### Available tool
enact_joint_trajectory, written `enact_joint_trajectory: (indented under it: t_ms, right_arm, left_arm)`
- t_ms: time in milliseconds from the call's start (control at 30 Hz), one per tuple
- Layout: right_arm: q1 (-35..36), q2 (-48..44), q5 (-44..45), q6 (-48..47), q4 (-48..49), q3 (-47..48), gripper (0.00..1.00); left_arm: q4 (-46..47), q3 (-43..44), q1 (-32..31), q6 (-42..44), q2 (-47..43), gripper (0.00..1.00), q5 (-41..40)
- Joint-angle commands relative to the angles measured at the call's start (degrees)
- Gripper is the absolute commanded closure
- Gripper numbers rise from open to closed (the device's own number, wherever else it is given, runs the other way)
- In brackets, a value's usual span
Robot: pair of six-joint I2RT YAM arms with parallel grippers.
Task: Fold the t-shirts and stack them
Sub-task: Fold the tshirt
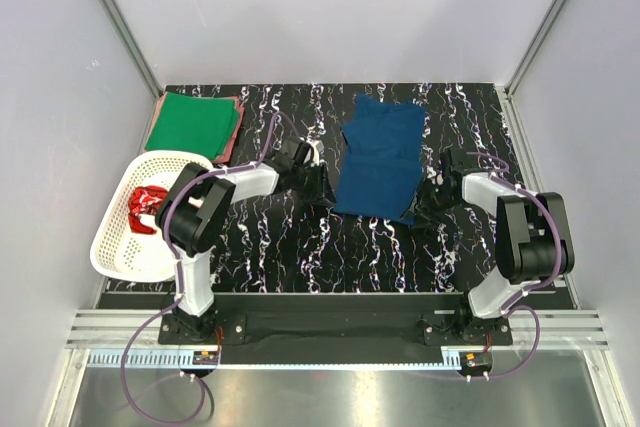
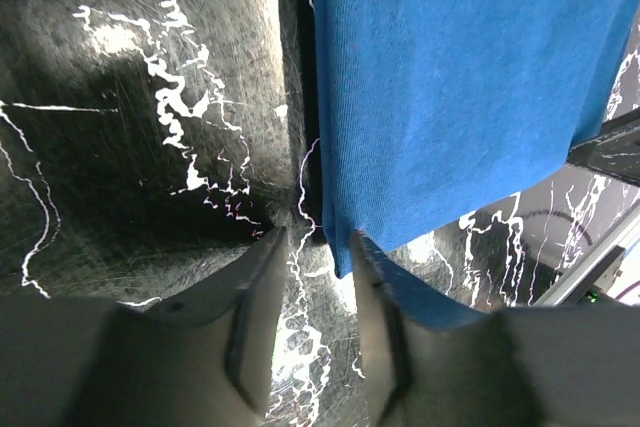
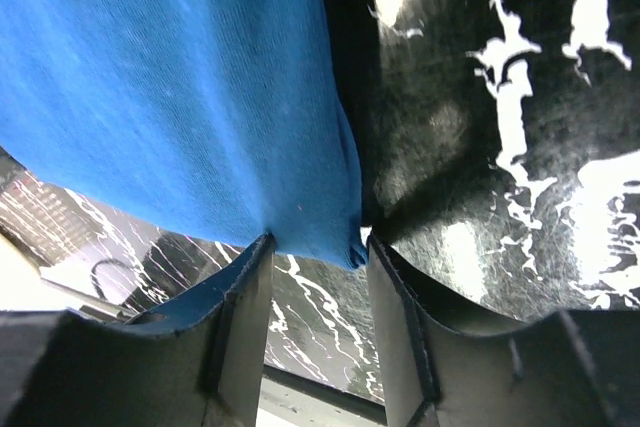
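The dark navy blue t-shirt (image 1: 380, 157) lies partly folded in the middle of the table. My left gripper (image 1: 318, 187) is open at its near left corner; in the left wrist view (image 2: 316, 237) the blue corner (image 2: 450, 77) reaches the gap and lies under the right fingertip. My right gripper (image 1: 428, 199) is open at the near right corner; in the right wrist view (image 3: 320, 242) the blue cloth (image 3: 180, 97) hangs down to the fingertips. A folded bright green tee (image 1: 193, 122) lies on a reddish-pink one (image 1: 232, 143) at the back left. The red tee with white print (image 1: 148, 209) sits in the basket.
The white lattice basket (image 1: 120, 247) stands at the left edge of the black marbled table (image 1: 300, 257). Grey walls close in the back and both sides. The arm bases sit on a rail at the near edge.
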Motion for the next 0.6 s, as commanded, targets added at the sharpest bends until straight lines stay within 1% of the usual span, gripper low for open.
enact_joint_trajectory:
  t_ms: [0, 67, 100, 200, 333, 367, 433, 467, 500, 533, 567]
  right_arm:
    - [0.0, -2.0, 2.5, -1.4, -0.2, -1.9, 0.52]
    - [-0.1, -2.3, 3.2, -1.4, -0.4, -2.1, 0.53]
    - [0.0, -2.2, 3.5, -1.4, -0.4, -2.0, 0.53]
    - [0.0, -1.4, 3.8, -1.4, -0.4, -1.4, 0.55]
    - [0.0, -0.8, 4.5, -1.5, -0.4, -0.8, 0.56]
    - [-0.1, -0.8, 4.7, -1.6, -0.5, -0.7, 0.56]
    - [0.0, -1.0, 5.1, -1.5, -1.0, -0.3, 0.54]
    - [0.0, -1.4, 5.2, -1.5, -1.1, -0.3, 0.51]
    - [0.0, -1.6, 5.5, -1.5, -1.4, -0.3, 0.46]
    - [0.0, -1.8, 5.7, -1.2, -1.6, -0.3, 0.45]
    - [-0.1, -2.5, 5.5, -1.3, -1.7, -0.4, 0.43]
  left_arm:
    - [0.6, -0.7, -0.3, 0.5, 0.0, 0.68, -0.7]
    - [0.6, 0.3, -0.3, 0.3, 1.0, 0.75, -0.1]
    - [0.5, 0.7, -0.3, -0.1, 1.5, 0.8, 0.9]
    - [1.0, 1.4, -0.3, -1.1, 2.9, 0.86, 2.5]
    - [0.9, 1.2, -0.3, -1.0, 2.3, 0.99, 1.9]
    - [0.1, 1.3, -0.2, -0.9, 2.4, 1.0, 1.9]
    - [-0.6, 1.4, -0.3, -0.7, 2.4, 1.0, 1.4]
    - [-0.9, 1.4, -0.3, -0.8, 2.1, 1.0, 1.2]
    - [-1.3, 1.7, -0.3, -0.9, 2.1, 1.0, 0.8]
    - [-2.9, 1.9, -0.2, -0.8, 1.9, 0.98, 0.1]
    - [-3.8, 1.9, -0.2, -1.0, 1.3, 0.81, -0.9]
